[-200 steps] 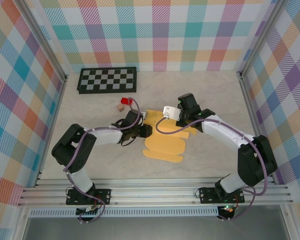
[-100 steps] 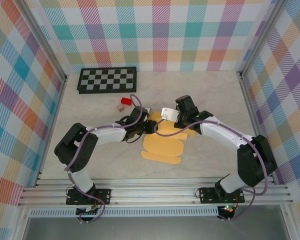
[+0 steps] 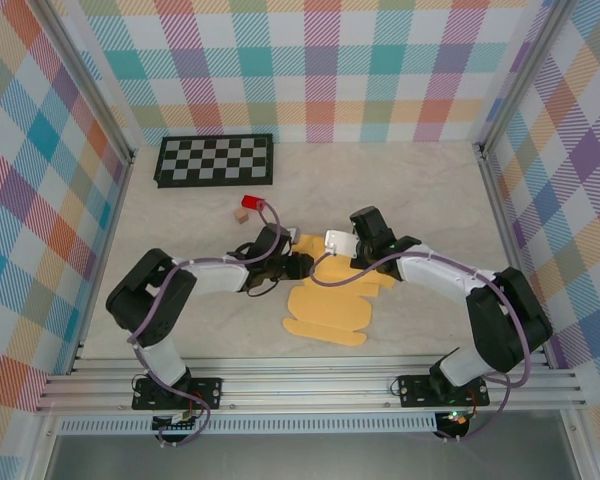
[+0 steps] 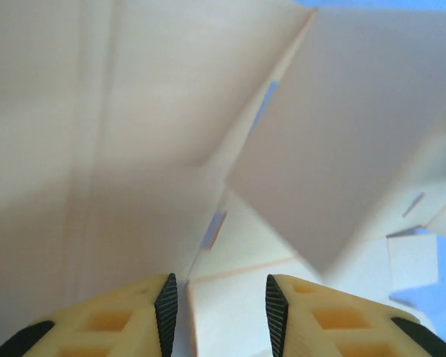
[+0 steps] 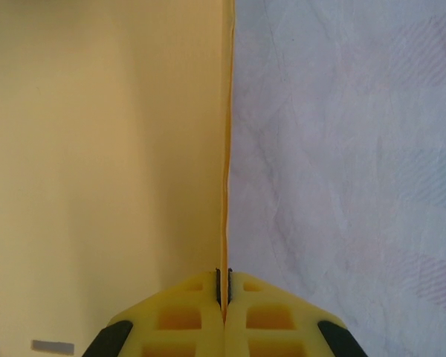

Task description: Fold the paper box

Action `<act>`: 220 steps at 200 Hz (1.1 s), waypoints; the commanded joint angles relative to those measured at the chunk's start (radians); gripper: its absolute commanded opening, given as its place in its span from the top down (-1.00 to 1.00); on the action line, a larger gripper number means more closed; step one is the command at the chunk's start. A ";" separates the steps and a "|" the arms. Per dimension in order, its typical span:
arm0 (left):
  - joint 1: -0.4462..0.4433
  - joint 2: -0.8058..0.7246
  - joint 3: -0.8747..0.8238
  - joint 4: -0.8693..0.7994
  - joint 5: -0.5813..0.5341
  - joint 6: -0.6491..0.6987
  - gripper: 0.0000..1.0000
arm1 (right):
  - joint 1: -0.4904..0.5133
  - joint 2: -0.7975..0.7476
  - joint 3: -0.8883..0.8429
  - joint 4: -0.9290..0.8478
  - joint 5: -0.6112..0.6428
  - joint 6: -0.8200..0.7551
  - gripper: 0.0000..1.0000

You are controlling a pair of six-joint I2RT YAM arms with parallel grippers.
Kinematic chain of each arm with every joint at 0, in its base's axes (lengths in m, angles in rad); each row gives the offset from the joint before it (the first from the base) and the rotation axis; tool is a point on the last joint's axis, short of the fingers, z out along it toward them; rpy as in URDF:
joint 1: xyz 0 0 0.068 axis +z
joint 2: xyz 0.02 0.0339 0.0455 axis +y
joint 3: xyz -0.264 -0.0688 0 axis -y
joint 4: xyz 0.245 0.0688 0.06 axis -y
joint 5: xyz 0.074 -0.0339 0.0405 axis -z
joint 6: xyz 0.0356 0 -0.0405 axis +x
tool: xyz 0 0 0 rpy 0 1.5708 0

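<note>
The paper box (image 3: 326,305) is a yellow-orange die-cut sheet lying partly folded in the middle of the table, its rounded flaps toward the near edge. My left gripper (image 3: 300,264) is at the sheet's left upper corner. In the left wrist view it (image 4: 218,286) stands open, pale cardboard panels (image 4: 134,149) close in front and one flap edge just inside the left finger. My right gripper (image 3: 360,260) is at the sheet's upper right part. In the right wrist view it (image 5: 223,279) is shut on the thin edge of an upright cardboard panel (image 5: 97,149).
A black-and-white checkerboard (image 3: 215,158) lies at the back left. A small red block (image 3: 252,202) and a tiny tan cube (image 3: 242,215) sit just behind the left gripper. Plaid walls with metal rails enclose the marbled table (image 5: 342,149).
The left jaws have parted a little while the left gripper shifted along the sheet's upper left corner. The right gripper kept its pinch and sank slightly toward the near edge. The sheet's near flaps moved slightly.
</note>
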 commanded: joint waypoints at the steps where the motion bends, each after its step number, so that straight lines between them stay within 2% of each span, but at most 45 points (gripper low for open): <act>1: 0.042 -0.198 -0.013 -0.100 0.014 0.092 0.19 | 0.006 -0.012 -0.042 0.094 0.036 -0.058 1.00; 23: 0.052 -0.356 -0.022 -0.221 -0.028 0.136 0.14 | 0.006 -0.046 -0.077 0.167 0.049 -0.099 1.00; 34: 0.056 -0.409 -0.023 -0.275 -0.082 0.161 0.11 | 0.009 -0.066 -0.099 0.213 0.053 -0.126 1.00; 57: 0.098 -0.413 -0.031 -0.344 -0.212 0.185 0.16 | 0.021 -0.104 -0.141 0.285 0.049 -0.178 1.00; 75: 0.145 -0.376 -0.048 -0.313 -0.232 0.188 0.22 | 0.026 -0.120 -0.148 0.288 0.042 -0.191 1.00; 108: 0.232 -0.343 -0.103 -0.202 -0.339 0.203 0.35 | 0.039 -0.155 -0.168 0.283 0.037 -0.217 1.00; 132: 0.318 -0.328 -0.137 -0.096 -0.210 0.250 0.30 | 0.042 -0.186 -0.185 0.263 0.012 -0.242 1.00; 156: 0.323 -0.259 -0.118 -0.051 -0.004 0.363 0.24 | 0.042 -0.199 -0.221 0.289 -0.022 -0.300 1.00; 165: 0.321 -0.236 -0.114 -0.041 0.041 0.380 0.24 | 0.044 -0.200 -0.236 0.313 -0.030 -0.327 1.00; 184: 0.304 -0.209 -0.131 0.006 0.108 0.398 0.24 | 0.049 -0.209 -0.279 0.396 -0.034 -0.388 1.00; 220: 0.203 -0.197 -0.168 0.071 0.172 0.470 0.24 | 0.049 -0.209 -0.301 0.453 -0.030 -0.431 1.00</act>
